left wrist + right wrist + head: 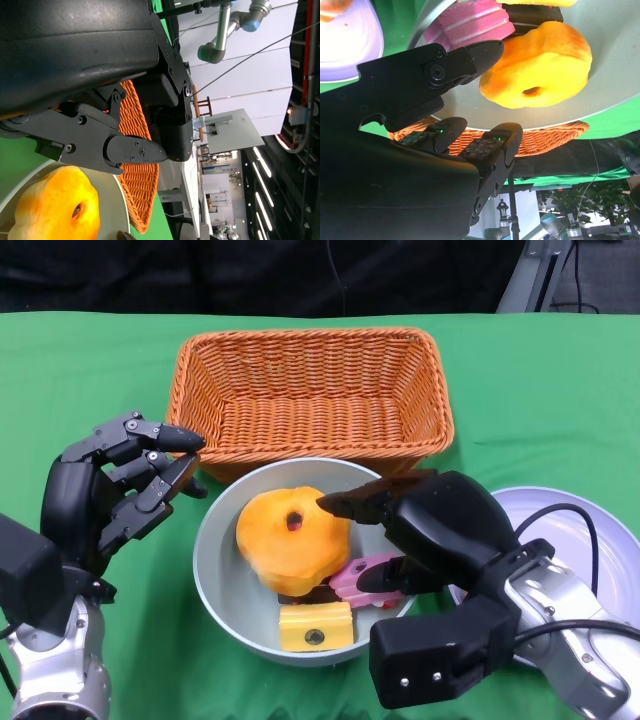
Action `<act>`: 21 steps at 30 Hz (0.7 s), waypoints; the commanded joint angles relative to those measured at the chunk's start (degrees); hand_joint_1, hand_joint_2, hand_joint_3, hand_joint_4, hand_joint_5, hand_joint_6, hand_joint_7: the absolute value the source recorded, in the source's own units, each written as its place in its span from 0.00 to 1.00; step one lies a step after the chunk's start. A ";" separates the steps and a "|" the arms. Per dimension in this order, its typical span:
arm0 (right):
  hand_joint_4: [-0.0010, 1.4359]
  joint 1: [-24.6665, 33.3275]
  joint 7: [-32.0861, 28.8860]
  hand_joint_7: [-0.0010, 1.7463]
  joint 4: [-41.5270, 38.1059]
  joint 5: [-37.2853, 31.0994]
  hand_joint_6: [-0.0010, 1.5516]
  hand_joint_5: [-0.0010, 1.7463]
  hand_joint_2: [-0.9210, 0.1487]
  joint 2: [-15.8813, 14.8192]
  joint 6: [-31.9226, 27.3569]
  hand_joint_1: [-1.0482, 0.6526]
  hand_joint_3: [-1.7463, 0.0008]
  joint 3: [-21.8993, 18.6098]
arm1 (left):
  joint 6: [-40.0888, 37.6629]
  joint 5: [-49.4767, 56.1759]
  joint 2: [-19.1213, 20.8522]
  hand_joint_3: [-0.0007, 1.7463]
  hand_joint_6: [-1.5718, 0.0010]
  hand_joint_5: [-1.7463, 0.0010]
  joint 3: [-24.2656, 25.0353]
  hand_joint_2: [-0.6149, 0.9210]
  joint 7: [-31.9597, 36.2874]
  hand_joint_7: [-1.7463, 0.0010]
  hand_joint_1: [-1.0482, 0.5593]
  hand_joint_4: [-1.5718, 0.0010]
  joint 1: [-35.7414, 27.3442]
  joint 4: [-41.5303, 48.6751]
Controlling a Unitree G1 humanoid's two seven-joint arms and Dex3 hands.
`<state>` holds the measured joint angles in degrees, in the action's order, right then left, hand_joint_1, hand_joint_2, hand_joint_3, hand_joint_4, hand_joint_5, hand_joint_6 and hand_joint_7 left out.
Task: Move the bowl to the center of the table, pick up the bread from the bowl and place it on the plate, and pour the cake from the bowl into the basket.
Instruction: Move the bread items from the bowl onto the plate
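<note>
Green cloth covers the counter; the grey bowl is seen about mid-counter, just in front of the wicker basket, so the first step is judged done. Bread and cake pieces remain in the bowl, the plate holding an orange piece. The right robot hand reaches over the bread, fingers parted, nothing held; the left robot hand hangs closed beside the bowl.

No text, label, brand, number or sign can be read in any view.
</note>
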<state>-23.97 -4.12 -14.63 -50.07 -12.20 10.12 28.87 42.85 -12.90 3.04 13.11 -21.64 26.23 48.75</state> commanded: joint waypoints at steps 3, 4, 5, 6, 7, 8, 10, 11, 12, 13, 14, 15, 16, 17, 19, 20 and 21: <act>0.37 -2.69 -1.04 0.00 -2.28 -0.77 0.33 0.00 0.04 0.34 0.03 0.22 1.00 1.08 | 1.23 -1.08 0.50 0.17 0.41 0.22 0.50 1.00 -0.45 0.51 0.51 0.48 0.81 0.34; 0.36 -3.01 -1.04 0.00 -2.69 -0.96 0.32 0.00 0.04 0.43 -0.06 0.22 1.00 1.32 | 1.28 -1.12 0.58 0.17 0.40 0.24 0.52 1.00 -0.47 0.52 0.50 0.47 0.88 0.41; 0.36 -3.47 -1.01 0.00 -3.36 -1.13 0.32 0.00 0.04 0.60 -0.17 0.22 1.00 1.64 | 1.33 -1.10 0.67 0.17 0.40 0.24 0.56 1.00 -0.36 0.53 0.50 0.46 0.94 0.40; 0.36 -3.80 -1.00 0.00 -3.84 -1.15 0.32 0.00 0.04 0.70 -0.24 0.22 1.00 1.87 | 1.35 -1.08 0.72 0.17 0.39 0.24 0.59 1.00 -0.28 0.53 0.50 0.46 0.97 0.38; 0.35 -4.17 -0.97 0.00 -4.45 -1.20 0.32 0.00 0.05 0.89 -0.40 0.22 1.00 2.12 | 1.30 -1.16 0.69 0.17 0.39 0.25 0.64 1.00 -0.19 0.53 0.49 0.45 0.98 0.26; 0.35 -4.60 -1.03 0.00 -5.19 -1.32 0.32 0.00 0.05 1.12 -0.52 0.22 1.00 2.41 | 1.17 -1.30 0.63 0.17 0.39 0.25 0.71 1.00 -0.15 0.54 0.49 0.45 0.99 0.05; 0.35 -5.41 -1.22 0.00 -6.67 -1.73 0.32 0.00 0.05 1.63 -0.81 0.21 1.00 2.93 | 0.95 -1.52 0.54 0.16 0.39 0.25 0.81 1.00 -0.10 0.54 0.49 0.45 1.01 -0.24; 0.35 -5.80 -1.54 0.00 -7.49 -1.98 0.32 0.00 0.05 1.84 -0.85 0.21 1.00 3.22 | 0.86 -1.46 0.52 0.16 0.39 0.24 0.82 1.00 0.06 0.55 0.50 0.45 1.01 -0.32; 0.35 -6.20 -1.98 0.00 -8.41 -2.26 0.32 0.00 0.05 2.06 -0.87 0.21 1.00 3.56 | 0.79 -1.04 0.57 0.16 0.39 0.24 0.72 1.00 0.55 0.55 0.50 0.45 0.93 -0.48; 0.35 -6.60 -2.60 0.00 -9.39 -2.73 0.32 0.00 0.05 2.29 -0.95 0.21 1.00 3.96 | 0.74 -0.72 0.59 0.16 0.39 0.24 0.64 1.00 0.93 0.55 0.50 0.45 0.86 -0.65; 0.36 -6.95 -3.10 0.00 -10.19 -3.13 0.32 0.00 0.05 2.47 -1.07 0.20 1.00 4.31 | 0.71 -0.51 0.58 0.15 0.39 0.24 0.58 1.00 1.16 0.55 0.49 0.45 0.80 -0.80; 0.36 -7.31 -3.72 0.00 -11.11 -3.46 0.32 0.00 0.04 2.74 -1.13 0.20 1.00 4.62 | 0.70 -0.30 0.57 0.15 0.39 0.24 0.53 1.00 1.41 0.55 0.49 0.45 0.74 -0.91; 0.36 -7.62 -4.21 0.00 -11.87 -3.70 0.32 0.01 0.04 2.96 -1.18 0.19 1.00 4.88 | 0.67 -0.23 0.54 0.15 0.39 0.24 0.50 1.00 1.56 0.55 0.49 0.45 0.69 -1.01; 0.36 -7.91 -4.70 0.00 -12.65 -3.87 0.32 0.01 0.04 3.22 -1.23 0.19 1.00 5.11 | 0.72 -0.14 0.50 0.15 0.39 0.24 0.50 1.00 1.84 0.55 0.50 0.46 0.68 -1.00; 0.37 -8.59 -5.96 0.00 -14.49 -4.22 0.33 0.01 0.04 3.77 -1.23 0.18 1.00 5.65 | 1.03 -0.60 0.42 0.15 0.39 0.24 0.56 1.00 1.43 0.55 0.50 0.46 0.79 -0.74; 0.37 -8.93 -6.47 0.00 -15.34 -4.29 0.33 0.01 0.04 3.96 -1.11 0.18 1.00 5.89 | 1.15 -0.74 0.38 0.15 0.39 0.24 0.57 1.00 1.31 0.55 0.50 0.47 0.83 -0.66; 0.37 -9.23 -6.99 0.00 -16.14 -4.25 0.33 0.01 0.04 4.15 -0.94 0.18 1.00 6.12 | 1.13 -1.00 0.31 0.15 0.39 0.24 0.60 1.00 1.07 0.55 0.50 0.47 0.84 -0.70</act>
<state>-31.89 -10.06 -29.35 -54.25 -7.91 9.32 34.88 43.36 -13.36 2.94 13.45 -20.50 26.44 48.45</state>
